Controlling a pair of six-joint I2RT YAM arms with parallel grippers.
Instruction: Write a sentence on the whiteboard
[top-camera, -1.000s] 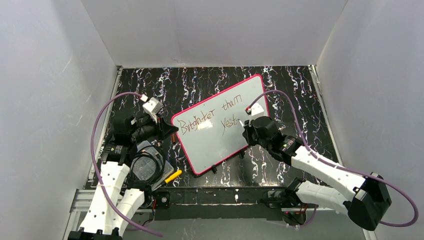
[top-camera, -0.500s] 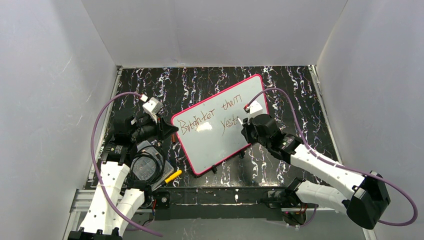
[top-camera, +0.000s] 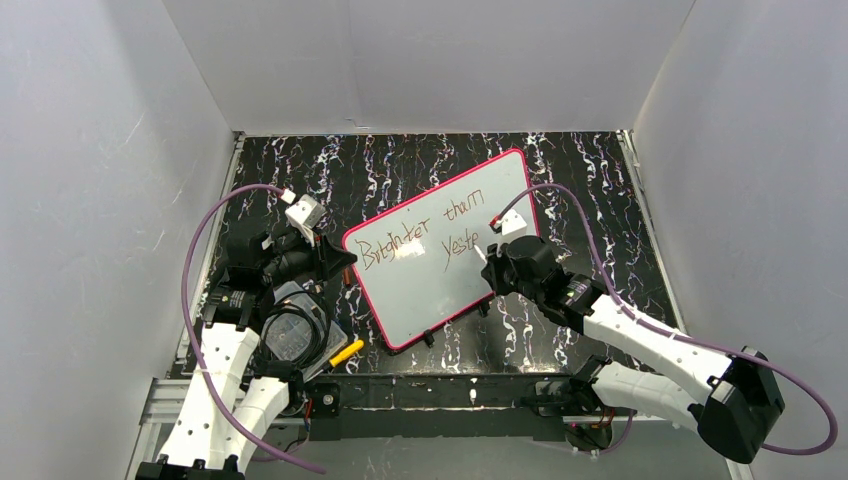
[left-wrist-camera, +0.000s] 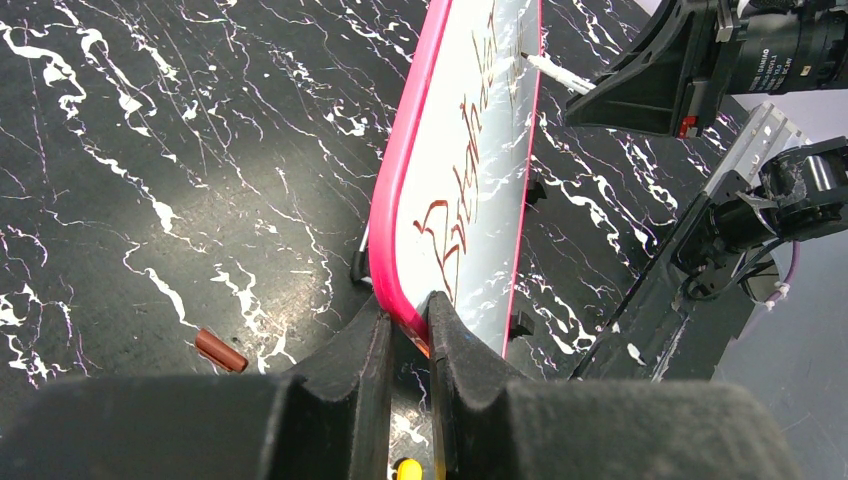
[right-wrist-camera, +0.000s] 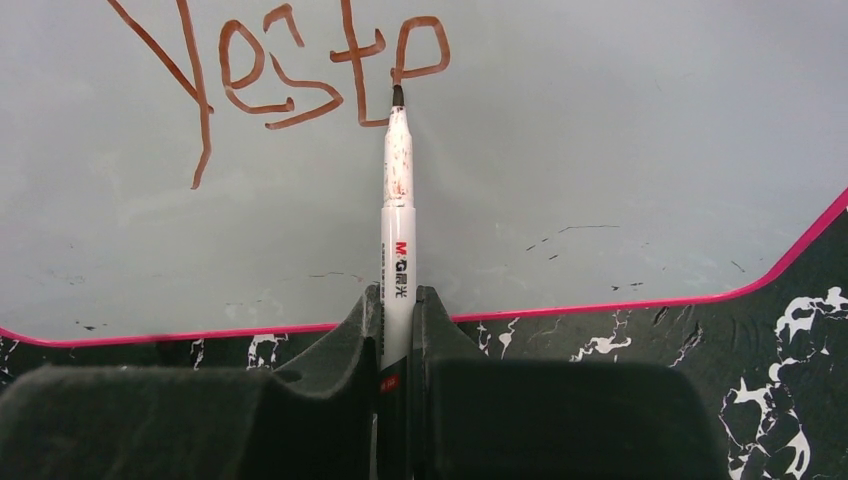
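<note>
Whiteboard (top-camera: 420, 285) is propped up at a slant above the black marbled table (top-camera: 400, 170), set diagonally, one corner toward the left arm and the opposite corner toward the back right. The sentence (top-camera: 420, 240) reads "Brighter than" on the upper line and "Yeste" on the lower line, in reddish-brown strokes. Left arm: folded at the elbow near the left wall, wrist turned to the right and level with the board's left corner. Left gripper (left-wrist-camera: 408, 315) is closed onto the pink frame at that corner, one finger on each side of the rim. Right arm: reaches from its base at lower right, forearm running up and to the left, wrist above the board's right-hand edge. Right gripper (right-wrist-camera: 398, 300) is pinched on the barrel of a white marker (right-wrist-camera: 397, 200), which points straight out from between the fingers. The dark tip touches the board face at the foot of the last letter written. A small reddish-brown cap (left-wrist-camera: 220, 350) lies on the table just beside the left gripper, apart from the board.
</note>
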